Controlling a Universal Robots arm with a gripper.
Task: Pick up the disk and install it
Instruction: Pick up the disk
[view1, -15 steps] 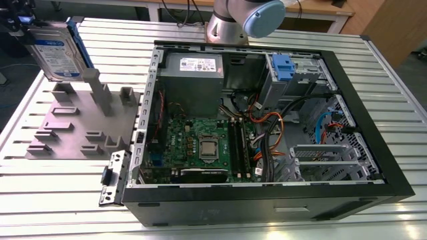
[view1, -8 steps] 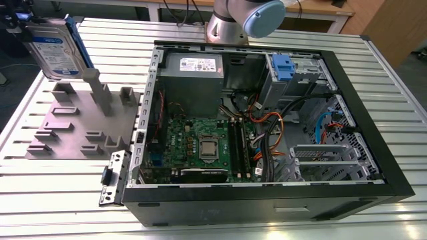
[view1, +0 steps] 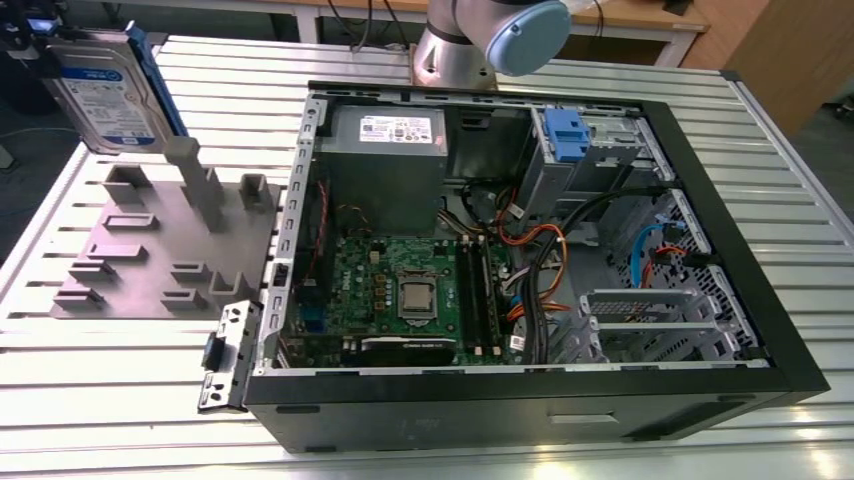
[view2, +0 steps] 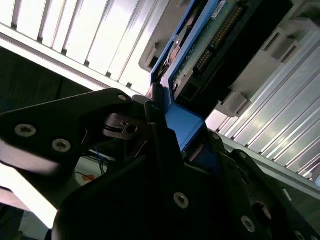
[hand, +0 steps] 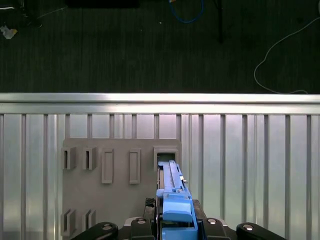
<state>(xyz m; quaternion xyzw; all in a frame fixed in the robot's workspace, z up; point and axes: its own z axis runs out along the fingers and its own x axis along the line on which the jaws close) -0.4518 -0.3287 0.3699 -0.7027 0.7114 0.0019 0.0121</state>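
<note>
Far to the exterior view's left of the open computer case (view1: 534, 405), the disk (view1: 107, 95) hangs upright on edge, label facing out, raised over the slatted worktop (view1: 107, 400). The tool (hand: 174, 224) is clamped on it. In the first wrist view the black fingers (hand: 141, 223) press on either side of the disk's blue carrier frame (hand: 175, 205). In the second wrist view the same frame sits between them, with the drive's green circuit board (view2: 205, 47) showing beyond.

Below the disk, and also on the case's left side, a grey fixture block (view1: 140, 255) with slots and upright posts lies flat on the worktop. The disk's lower edge lines up with the tallest post, and I cannot tell whether they touch. In the first wrist view the disk stands over one of the block's empty slots (hand: 165, 156).

A small metal bracket (view1: 224, 358) leans against the case's left wall near its front corner.

Inside the case:
- A grey power supply box (view1: 380, 170) sits at the rear left.
- The motherboard (view1: 387, 275) lies in front of it.
- A bundle of cables (view1: 534, 250) runs down the middle.
- A blue clip (view1: 566, 135) sits in the bay at the rear.
- A perforated metal cage (view1: 654, 320) fills the right side.

Behind the case rises the arm's silver base (view1: 467, 45).
</note>
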